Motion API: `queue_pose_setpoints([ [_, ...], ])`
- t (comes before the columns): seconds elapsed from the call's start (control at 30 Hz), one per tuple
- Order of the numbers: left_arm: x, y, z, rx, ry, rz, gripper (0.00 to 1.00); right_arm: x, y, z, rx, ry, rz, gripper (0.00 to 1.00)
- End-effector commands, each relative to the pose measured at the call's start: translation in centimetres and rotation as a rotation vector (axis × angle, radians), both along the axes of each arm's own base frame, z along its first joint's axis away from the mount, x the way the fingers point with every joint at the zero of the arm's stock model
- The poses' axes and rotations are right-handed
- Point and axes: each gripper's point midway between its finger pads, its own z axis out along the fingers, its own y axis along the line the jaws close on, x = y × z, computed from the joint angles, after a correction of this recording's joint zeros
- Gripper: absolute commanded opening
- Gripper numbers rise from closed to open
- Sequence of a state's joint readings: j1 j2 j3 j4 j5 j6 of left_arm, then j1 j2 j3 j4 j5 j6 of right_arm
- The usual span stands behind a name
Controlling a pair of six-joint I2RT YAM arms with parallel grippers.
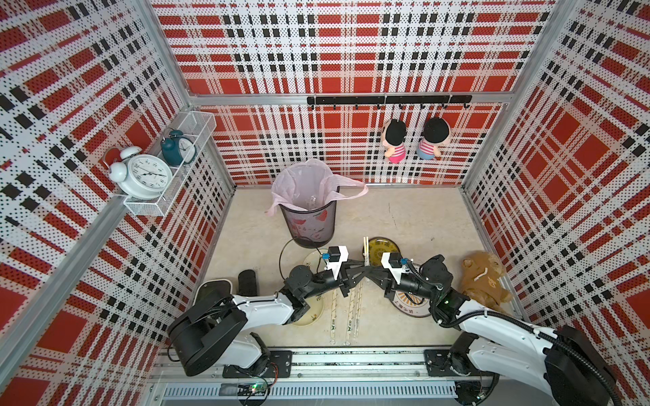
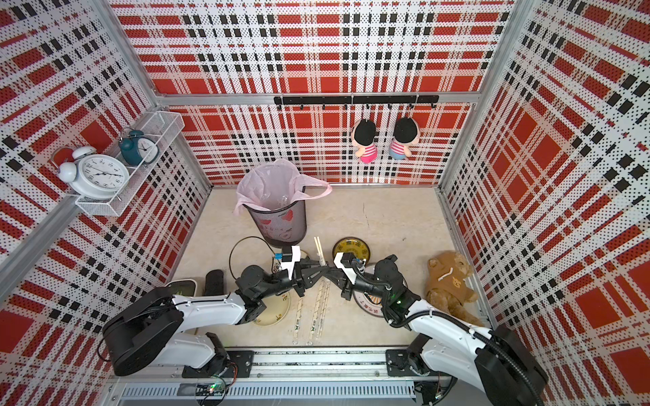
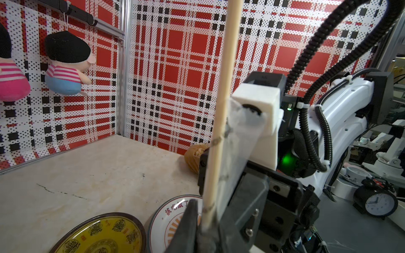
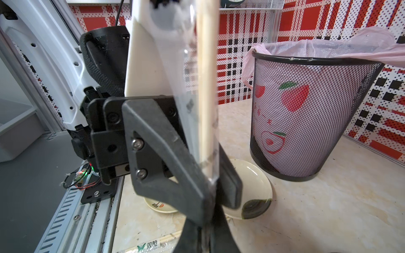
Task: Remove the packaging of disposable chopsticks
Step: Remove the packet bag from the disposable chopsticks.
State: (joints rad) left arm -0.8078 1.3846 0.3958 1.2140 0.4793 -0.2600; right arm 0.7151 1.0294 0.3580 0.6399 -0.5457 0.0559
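chopsticks point(image 1: 366, 250) between bin point(image 1: 311, 225) and yellow plate point(image 1: 381, 244), bare tabletop point(image 1: 422, 214) behind them

Lab test booth: plaid panel walls point(image 1: 351, 52), aluminium frame point(image 1: 246, 100).

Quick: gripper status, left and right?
Left gripper: jaws around the sleeved chopsticks; gripping or loose, cannot tell.
Right gripper: shut on the packaging.

Lighting: bright, even; shadows soft. Top views bow at the edges. Wrist views blur the near chopstick point(image 3: 222, 98).
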Motion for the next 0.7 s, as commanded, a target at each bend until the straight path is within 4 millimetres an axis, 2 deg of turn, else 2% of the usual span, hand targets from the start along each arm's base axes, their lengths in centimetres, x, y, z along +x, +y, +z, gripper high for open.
queue_pose_setpoints([
  [0.0, 0.4, 0.2, 0.6, 0.022, -0.003, 0.006, 0.32, -0.2, -0.1, 1.2, 0.055, -0.056, -0.005, 0.00],
  [0.03, 0.3, 0.2, 1.1, 0.012, -0.014, 0.004, 0.38, -0.1, -0.1, 0.9, 0.050, -0.049, -0.006, 0.00],
  [0.1, 0.1, 0.3, 2.1, -0.006, -0.036, 0.003, 0.58, 0.1, 0.0, 0.3, 0.041, -0.036, -0.013, 0.00],
  [0.2, -0.2, 0.6, 3.9, -0.040, -0.074, 0.012, 0.75, 0.3, 0.2, -0.4, 0.027, -0.021, -0.012, 0.00],
  [0.23, -0.1, 0.8, 4.5, -0.053, -0.084, 0.023, 0.79, 0.3, 0.2, -0.5, 0.023, -0.018, -0.009, 0.00],
  [0.3, -0.1, 1.0, 5.9, -0.076, -0.114, 0.031, 0.80, 0.3, 0.3, -0.9, 0.016, -0.012, -0.005, 0.00],
  [0.43, 0.1, 0.7, 7.8, -0.106, -0.145, 0.028, 0.72, 0.1, 0.3, -1.0, 0.013, -0.012, 0.004, 0.00],
  [0.57, 0.5, 0.5, 7.8, -0.108, -0.141, 0.034, 0.33, -0.1, 0.1, -1.0, 0.014, -0.014, 0.002, 0.00],
  [0.67, 0.8, 0.2, 6.8, -0.088, -0.119, 0.029, 0.20, -0.3, -0.1, -1.0, 0.015, -0.017, 0.003, 0.00],
])
